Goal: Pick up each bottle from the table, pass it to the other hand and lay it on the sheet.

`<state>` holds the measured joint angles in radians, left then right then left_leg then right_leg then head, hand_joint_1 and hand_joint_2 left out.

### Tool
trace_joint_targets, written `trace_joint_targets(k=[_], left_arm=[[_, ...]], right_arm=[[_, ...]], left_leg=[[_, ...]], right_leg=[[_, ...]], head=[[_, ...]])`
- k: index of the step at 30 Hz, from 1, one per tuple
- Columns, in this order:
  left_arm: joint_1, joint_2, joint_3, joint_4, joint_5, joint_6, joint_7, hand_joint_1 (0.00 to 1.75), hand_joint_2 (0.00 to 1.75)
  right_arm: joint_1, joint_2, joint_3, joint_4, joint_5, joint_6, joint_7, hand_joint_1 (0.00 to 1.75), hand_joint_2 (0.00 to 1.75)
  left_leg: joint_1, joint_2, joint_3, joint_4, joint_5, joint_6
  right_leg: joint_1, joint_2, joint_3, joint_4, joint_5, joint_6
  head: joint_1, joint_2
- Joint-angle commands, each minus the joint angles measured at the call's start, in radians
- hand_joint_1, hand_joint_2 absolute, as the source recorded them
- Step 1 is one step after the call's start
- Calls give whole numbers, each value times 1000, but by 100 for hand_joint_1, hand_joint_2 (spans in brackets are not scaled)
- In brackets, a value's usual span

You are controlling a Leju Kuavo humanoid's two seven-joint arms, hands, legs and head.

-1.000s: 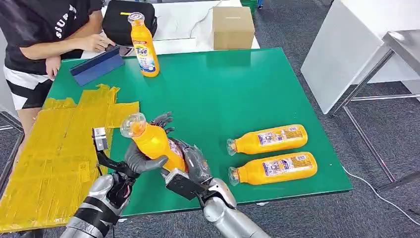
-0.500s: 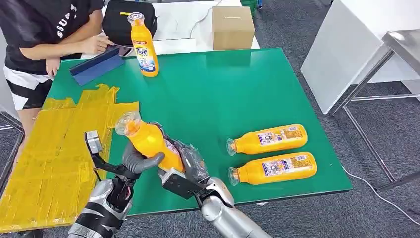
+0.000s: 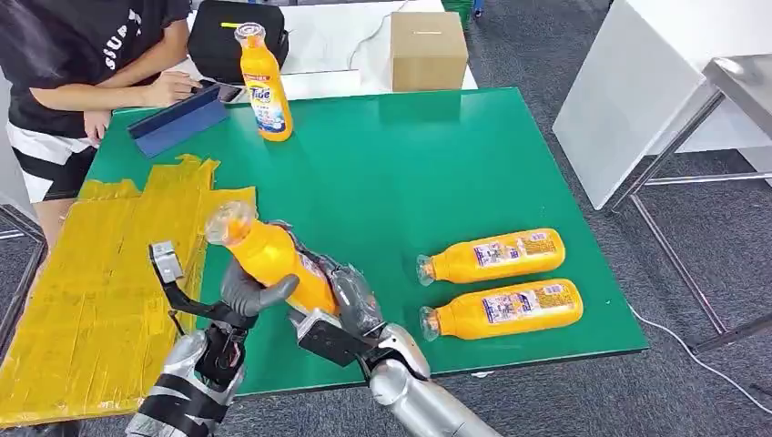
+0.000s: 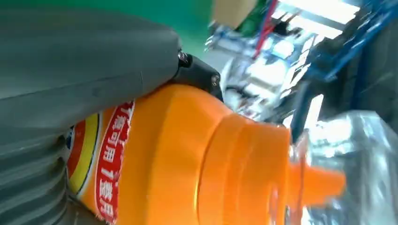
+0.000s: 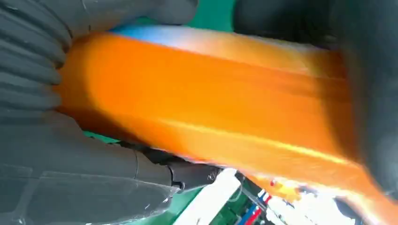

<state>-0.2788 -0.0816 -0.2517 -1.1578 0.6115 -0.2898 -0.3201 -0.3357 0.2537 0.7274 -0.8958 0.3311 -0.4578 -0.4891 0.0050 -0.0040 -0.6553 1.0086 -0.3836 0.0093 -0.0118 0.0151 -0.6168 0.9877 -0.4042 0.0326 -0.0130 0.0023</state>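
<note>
From the head view, both hands meet over the near edge of the green table (image 3: 437, 164). The left hand (image 3: 248, 293) wraps its thick thumb round the middle of an orange bottle (image 3: 273, 259), which tilts with its clear cap up and toward the yellow sheet (image 3: 100, 300). The right hand (image 3: 350, 305) clasps the same bottle's lower end from the other side, so the bottle hangs between the two, above the table and just beside the sheet's edge. Two more bottles (image 3: 496, 257) lie on their sides near the right front corner, one behind the other (image 3: 505, 309), caps pointing left. A fourth bottle (image 3: 264, 86) stands upright at the far side, near a blue folder (image 3: 177, 120) and a person (image 3: 82, 64) leaning in.

The left wrist view shows the grey thumb (image 4: 89, 70) pressed on the bottle's shoulder (image 4: 187, 159), label and neck plain.

The right wrist view is blurred, but grey fingers (image 5: 94, 183) seem closed round the orange body (image 5: 211, 112).
</note>
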Motion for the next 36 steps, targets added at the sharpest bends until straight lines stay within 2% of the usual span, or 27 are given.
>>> trace_joint_targets(k=[1, 4, 6, 7, 10, 12, 16, 17, 18, 19, 21, 22, 23, 24, 25, 28, 34, 36], left_arm=[[-22, 17, 107, -166, -202, 189, -115, 175, 175], [-14, 25, 135, -207, -174, 165, -103, 175, 175], [-19, 44, 140, -235, -268, 203, -144, 175, 175], [-25, 49, 139, -245, -311, 228, -153, 175, 175], [-24, 61, 145, -295, -311, 178, -144, 175, 175], [-34, 72, 128, -330, -441, 258, -181, 175, 175], [-37, 73, 127, -333, -443, 260, -177, 175, 175], [-48, 94, 103, -339, -607, 369, -220, 175, 175], [-61, 123, 79, -343, -705, 409, -233, 175, 175], [-80, 162, 54, -343, -786, 413, -217, 175, 175], [-131, 222, 61, -304, -1126, 610, -147, 175, 175], [-154, 248, 54, -276, -1245, 643, -109, 175, 175], [-182, 275, 48, -240, -1315, 627, -82, 175, 175], [-209, 304, 23, -196, -1303, 511, -61, 175, 175], [-233, 317, 15, -158, -1298, 467, -68, 175, 175], [-254, 321, 7, -99, -1308, 463, -95, 175, 175], [-250, 316, 2, -105, -1308, 463, -95, 175, 175], [-285, 364, -61, -38, -1455, 453, 9, 175, 175]], right_arm=[[105, -85, -76, -286, -40, -1, -4, 0, 175], [133, -98, -88, -375, -36, 2, 15, 0, 175], [149, -103, -107, -433, -59, 9, -1, 0, 175], [156, -107, -113, -461, -64, 9, -6, 0, 0], [199, -129, -132, -582, -63, -1, -19, 0, 0], [225, -143, -151, -635, -54, -16, -23, 0, 0], [228, -145, -154, -639, -54, -17, -23, 0, 0], [232, -148, -161, -640, -44, -28, -32, 0, 0], [238, -152, -168, -653, -42, -34, -38, 0, 0], [241, -156, -176, -671, -44, -35, -55, 0, 0], [252, -159, -206, -702, -47, -31, -50, 0, 0], [257, -159, -218, -711, -48, -24, -46, 0, 175], [259, -156, -235, -716, -49, -12, -42, 0, 175], [260, -154, -247, -718, -53, -3, -41, 0, 175], [258, -152, -256, -719, -58, 7, -44, 0, 175], [255, -144, -266, -720, -64, 14, -50, 0, 175], [256, -142, -264, -719, -64, 13, -50, 0, 175], [253, -136, -270, -725, -101, 34, -65, 0, 175]], left_leg=[[0, -1, 1, 1, -1, 0], [0, -2, 1, 1, -1, 0], [0, -2, 2, 1, -2, 0], [0, 0, 2, 1, -2, 0], [0, -2, 0, 1, -1, 0], [1, -3, 1, 1, -2, 0], [0, -2, 2, 0, -2, 0], [0, -2, 0, 0, -1, 0], [1, -1, 3, 0, -2, -1], [1, -2, 1, 0, -1, 0], [1, -3, 1, 1, -2, -1], [1, -3, 0, 1, -1, -1], [1, -3, -1, 0, 0, -1], [1, -4, 2, 1, -1, -1], [1, -3, 1, 0, 0, -1], [0, -3, 3, -1, 0, -1], [1, -1, 3, 0, -1, -1], [1, 1, 0, 0, 1, -1]], right_leg=[[1, -2, 2, 0, -1, -1], [1, -3, 2, 1, -2, -1], [1, -2, 3, 0, -2, -1], [1, -1, 3, 1, -2, -1], [0, -3, 1, 1, -2, -1], [1, -4, 2, 1, -3, -1], [0, -3, 3, 0, -2, -1], [0, -2, 1, 0, -1, -1], [1, -3, 4, 0, -2, -1], [1, -3, 2, 0, -2, -1], [1, -4, 2, 1, -2, -2], [1, -4, 1, 1, -2, -1], [1, -4, 0, 1, -1, -1], [1, -5, 2, 1, -2, -2], [1, -4, 2, 1, -1, -2], [1, -4, 2, 0, -1, -3], [1, -3, 2, 0, 0, -4], [1, 0, -1, 0, 1, -3]], head=[[-1, 0], [0, 0], [0, 0], [-1, 0], [0, 0], [0, 0], [0, 0], [0, 0], [0, 0], [0, 0], [-1, 0], [0, 0], [0, 0], [0, 0], [-1, 0], [0, 0], [0, 0], [-1, 0]])
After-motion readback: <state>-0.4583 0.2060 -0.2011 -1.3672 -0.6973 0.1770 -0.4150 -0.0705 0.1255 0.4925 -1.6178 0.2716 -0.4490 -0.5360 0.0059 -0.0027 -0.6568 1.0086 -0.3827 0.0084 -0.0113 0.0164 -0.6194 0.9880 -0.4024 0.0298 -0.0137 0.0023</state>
